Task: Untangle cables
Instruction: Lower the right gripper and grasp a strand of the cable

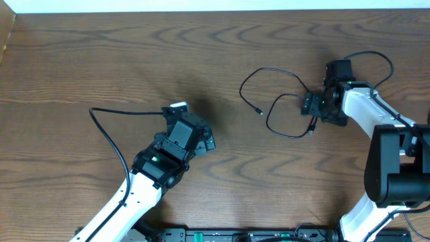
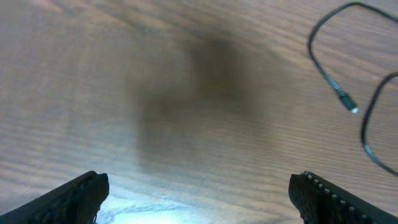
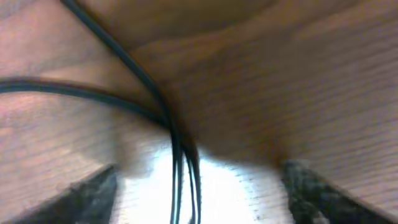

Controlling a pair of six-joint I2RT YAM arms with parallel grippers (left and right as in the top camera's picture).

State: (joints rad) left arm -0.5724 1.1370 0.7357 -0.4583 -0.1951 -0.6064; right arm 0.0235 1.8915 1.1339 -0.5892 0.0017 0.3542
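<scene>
Cable count: one black cable (image 1: 250, 102), looped at 3 o'clock on the table (image 1: 101, 54), strands running between the released right gripper (image 3: 199, 186); left gripper (image 2: 199, 190), 7 o'clock, released.

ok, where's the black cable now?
Overhead view: the black cable lies looped on the right side, strands running between the jaws of the right gripper.

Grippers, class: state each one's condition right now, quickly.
Left gripper: open, holding nothing.
Right gripper: open, fingers either side of the black cable, not clamped.
</scene>
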